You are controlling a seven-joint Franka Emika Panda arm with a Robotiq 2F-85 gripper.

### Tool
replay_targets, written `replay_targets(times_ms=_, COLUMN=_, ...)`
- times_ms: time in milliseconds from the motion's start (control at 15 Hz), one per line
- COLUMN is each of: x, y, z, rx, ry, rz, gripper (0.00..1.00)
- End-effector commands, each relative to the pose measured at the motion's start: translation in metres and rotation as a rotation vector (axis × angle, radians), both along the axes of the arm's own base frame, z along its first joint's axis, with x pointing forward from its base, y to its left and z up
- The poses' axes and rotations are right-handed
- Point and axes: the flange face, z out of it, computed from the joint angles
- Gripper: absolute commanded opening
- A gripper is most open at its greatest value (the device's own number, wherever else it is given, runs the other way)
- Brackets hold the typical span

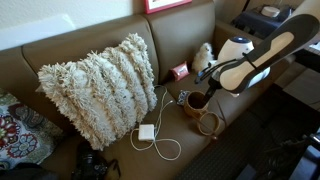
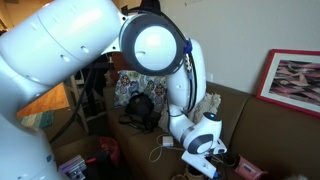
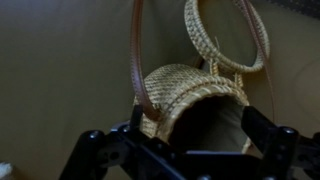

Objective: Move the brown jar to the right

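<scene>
The brown jar [image 1: 197, 101] stands on the sofa seat with its wide mouth up. Its tan ring lid [image 1: 209, 123] lies attached just in front of it. In the wrist view the jar [image 3: 190, 95] looks woven and fills the space between my fingers, with the ring lid [image 3: 226, 35] beyond it. My gripper [image 1: 203, 84] is right above the jar. In the wrist view my gripper [image 3: 195, 125] is open, with one finger close to each side of the jar's mouth. In an exterior view my gripper [image 2: 198, 163] hides the jar.
A large shaggy cream pillow [image 1: 98, 88] leans on the sofa back. A white charger [image 1: 147, 133] with a looping cable lies on the seat beside the jar. A small red box [image 1: 180, 71] and a white plush item [image 1: 203, 55] sit behind the jar.
</scene>
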Motion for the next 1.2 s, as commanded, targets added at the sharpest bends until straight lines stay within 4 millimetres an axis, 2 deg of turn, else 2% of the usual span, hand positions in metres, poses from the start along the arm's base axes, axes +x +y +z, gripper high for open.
replay_targets(times_ms=0, x=0.024, y=0.013, z=0.009, rx=-0.017, ry=0.073, rz=-0.156, gripper=1.00)
replay_targets(times_ms=133, x=0.032, y=0.017, z=0.002, rx=-0.023, ry=0.130, rz=-0.253, gripper=1.00)
replay_targets(times_ms=200, x=0.026, y=0.019, z=0.008, rx=-0.008, ry=0.084, rz=-0.179, gripper=1.00)
replay_targets(times_ms=733, x=0.031, y=0.020, z=0.001, rx=-0.026, ry=0.116, rz=-0.240, gripper=1.00)
replay_targets(times_ms=1133, x=0.035, y=0.016, z=0.004, rx=-0.018, ry=0.112, rz=-0.239, gripper=1.00)
